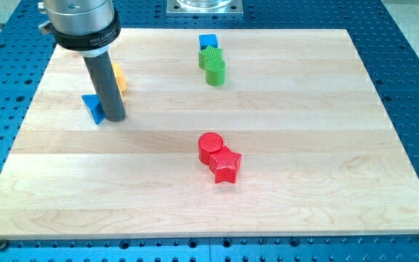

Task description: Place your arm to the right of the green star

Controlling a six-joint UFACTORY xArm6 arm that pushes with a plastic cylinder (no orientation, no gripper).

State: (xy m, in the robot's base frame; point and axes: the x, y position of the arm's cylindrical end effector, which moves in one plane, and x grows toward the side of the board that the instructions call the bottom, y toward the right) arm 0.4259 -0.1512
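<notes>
Rod and tip sit toward the far left of the wooden bench [282, 211], with my tip [116, 117] touching down just right of a blue triangular block [93, 108]; the two look to be in contact, or very nearly so. Behind the rod, mostly hidden by it, an orange block [119, 78] peeks out on the right side (its shape cannot be made out).

As for the end effector, it is a plain dark rod with no jaws, so there is nothing to spread or press together, and it pinches nothing.

Green star [209, 58], the task's thing, lies at the far middle of the bench, well apart from my tip and off to its right. A blue cube [208, 41] sits just beyond the star, touching it or nearly so, and a green cylinder [216, 71] rests against the star's near-right side. These three form a tight cluster.

Nearer the viewer, around the centre of the bench, a red cylinder [210, 145] and a red star [226, 165] sit pressed together, the star on the near-right of the cylinder.

My tip stands to the left of the green star, with open wood between them.
</notes>
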